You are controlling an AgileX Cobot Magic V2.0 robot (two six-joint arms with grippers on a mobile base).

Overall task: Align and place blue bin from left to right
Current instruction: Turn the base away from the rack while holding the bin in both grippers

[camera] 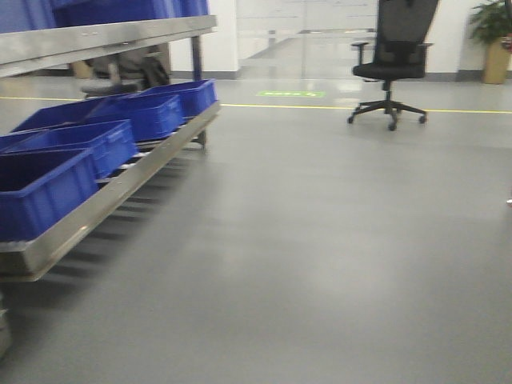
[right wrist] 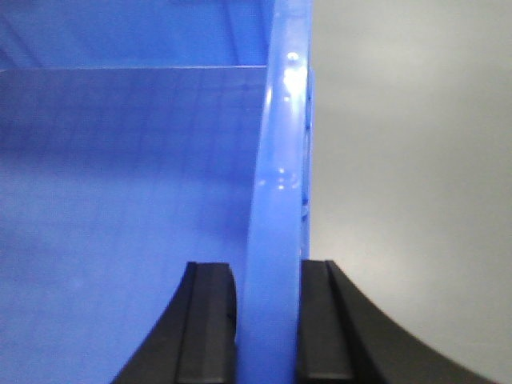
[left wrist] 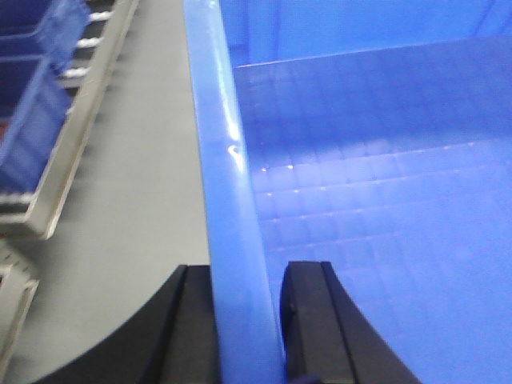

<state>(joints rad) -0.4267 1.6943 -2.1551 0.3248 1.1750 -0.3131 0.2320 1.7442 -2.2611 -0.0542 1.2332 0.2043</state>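
A blue bin hangs between my two grippers, above the grey floor. In the left wrist view its left rim [left wrist: 228, 192] runs up the frame and my left gripper [left wrist: 244, 276] is shut on it, one black finger on each side. Its gridded bottom [left wrist: 384, 184] fills the right of that view. In the right wrist view my right gripper [right wrist: 268, 276] is shut on the bin's right rim [right wrist: 280, 160], the bin's inside [right wrist: 120, 184] to the left. The held bin and both grippers are out of the front view.
A steel roller rack [camera: 104, 200] stands at the left with several blue bins [camera: 120, 132] in a row, also seen as the rack [left wrist: 76, 120] in the left wrist view. An upper shelf [camera: 96, 36] carries more blue bins. A black office chair [camera: 392, 68] stands far right, just before a yellow floor line [camera: 320, 106].
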